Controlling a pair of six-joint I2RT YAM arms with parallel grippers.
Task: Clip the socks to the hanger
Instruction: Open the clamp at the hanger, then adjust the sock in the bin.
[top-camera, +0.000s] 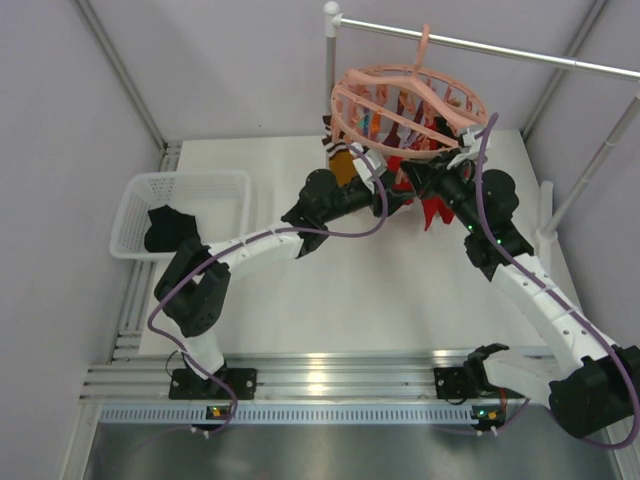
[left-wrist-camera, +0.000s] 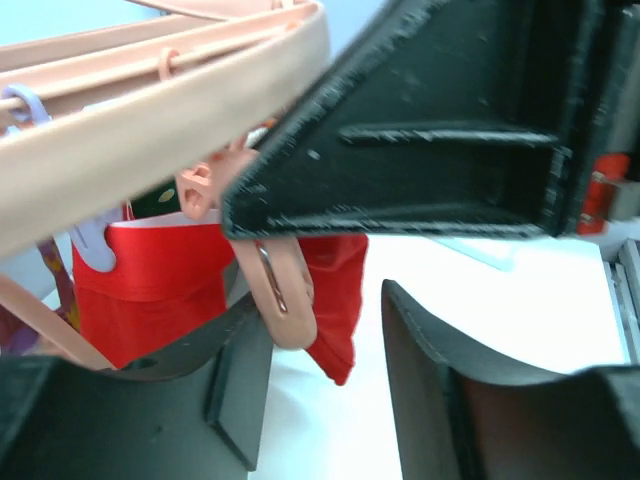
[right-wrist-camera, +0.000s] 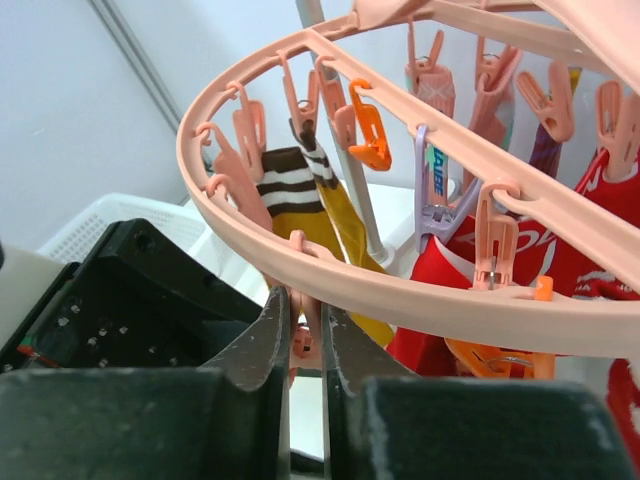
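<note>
The hanger, upper right in the top view, is partly covered by the claws. In the left wrist view a blurred black part blocks the upper right. The red socks hang at centre left behind the left gripper, whose jaws stand apart beside a pink clip. The right gripper, bottom centre, is clenched on a rim clip.

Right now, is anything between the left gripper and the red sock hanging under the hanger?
Yes. A pink clip dangles in the gap of the left gripper, directly in front of the red sock. A black arm part also crowds in just above.
</note>
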